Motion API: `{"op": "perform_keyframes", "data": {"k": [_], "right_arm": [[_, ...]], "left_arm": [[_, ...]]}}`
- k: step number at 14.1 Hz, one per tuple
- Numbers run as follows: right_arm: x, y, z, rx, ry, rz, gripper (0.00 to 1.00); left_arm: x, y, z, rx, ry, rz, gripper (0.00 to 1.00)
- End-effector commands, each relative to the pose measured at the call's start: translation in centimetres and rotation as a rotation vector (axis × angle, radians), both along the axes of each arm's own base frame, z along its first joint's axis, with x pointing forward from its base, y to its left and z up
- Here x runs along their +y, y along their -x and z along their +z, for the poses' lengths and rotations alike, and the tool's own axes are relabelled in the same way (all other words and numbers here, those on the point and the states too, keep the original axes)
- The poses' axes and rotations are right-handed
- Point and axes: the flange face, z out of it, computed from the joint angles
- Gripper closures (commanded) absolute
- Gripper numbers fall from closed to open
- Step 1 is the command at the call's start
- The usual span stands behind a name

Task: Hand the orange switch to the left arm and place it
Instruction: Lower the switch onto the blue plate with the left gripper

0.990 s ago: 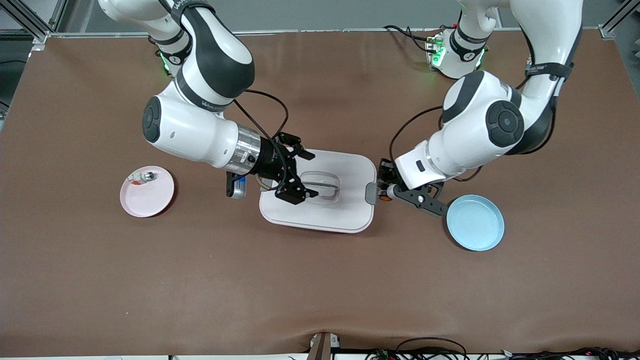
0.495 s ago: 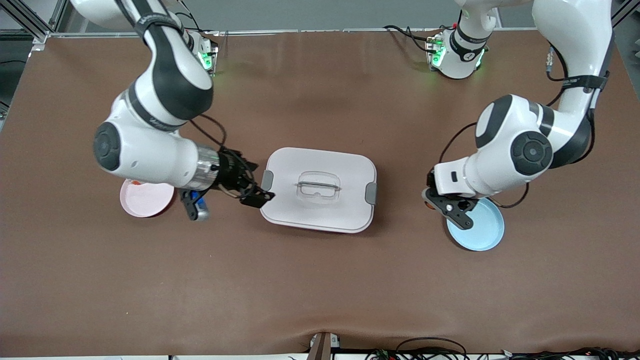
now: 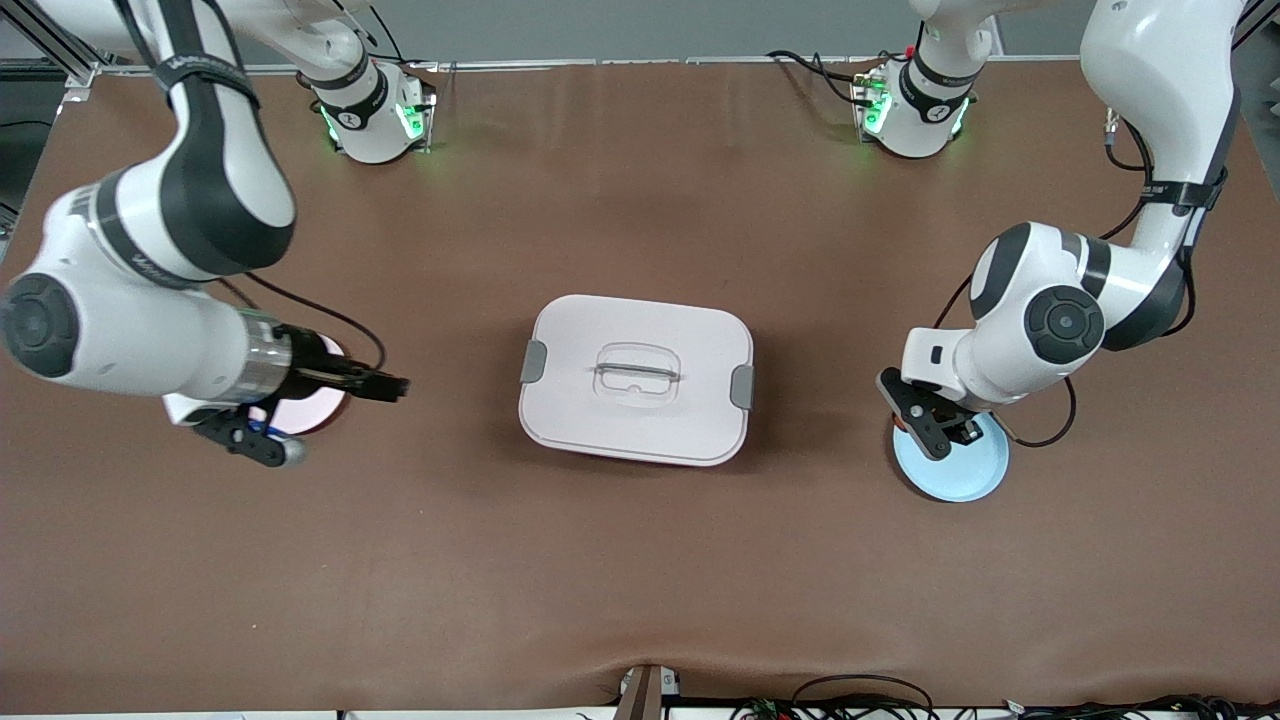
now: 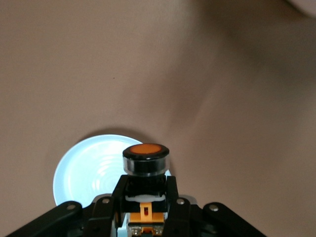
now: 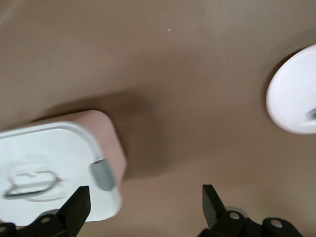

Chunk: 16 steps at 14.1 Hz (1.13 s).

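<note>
Looking at the front view: left gripper (image 3: 918,418) over the blue plate (image 3: 960,470) rim, right gripper (image 3: 385,386) over the pink plate (image 3: 322,410) edge, box (image 3: 636,378) between them. Left wrist view: fingers (image 4: 120,197) pinching the orange switch (image 4: 145,159) by its black body, cap up. Looks light, rigid, slick; grip the body, not the cap. Right wrist view: jaws spread wide, empty.
</note>
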Motion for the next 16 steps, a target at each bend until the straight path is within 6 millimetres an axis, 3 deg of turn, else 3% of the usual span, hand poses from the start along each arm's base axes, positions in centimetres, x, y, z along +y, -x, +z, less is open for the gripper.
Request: {"op": "perform_keyframes", "data": {"k": [1,7,9,11,13,16], "right_arm": [[-3.9,0.4,1.0,-0.004,0.061,0.134,0.00],[-12.1,1.4,2.2,0.044,0.097,0.251,0.00],[-15.0,2.0,3.8,0.060,0.088,0.233,0.00],[-16.1,2.5,4.3,0.095,0.136,0.232,0.00],[-16.5,2.7,5.0,0.096,0.189,0.237,0.00],[-16.7,2.8,5.1,0.099,0.184,0.235,0.00]], "left_arm": [[2.3,0.1,-2.1,-0.053,0.007,-0.123,1.00],[8.7,-1.2,-7.4,-0.084,0.036,-0.360,1.00],[9.5,-1.2,-8.7,-0.087,0.047,-0.408,1.00],[9.6,-1.1,-9.7,-0.090,0.033,-0.450,1.00],[11.1,-1.1,-10.8,-0.094,-0.004,-0.487,1.00],[10.8,-0.9,-11.7,-0.089,-0.013,-0.514,1.00]]}}
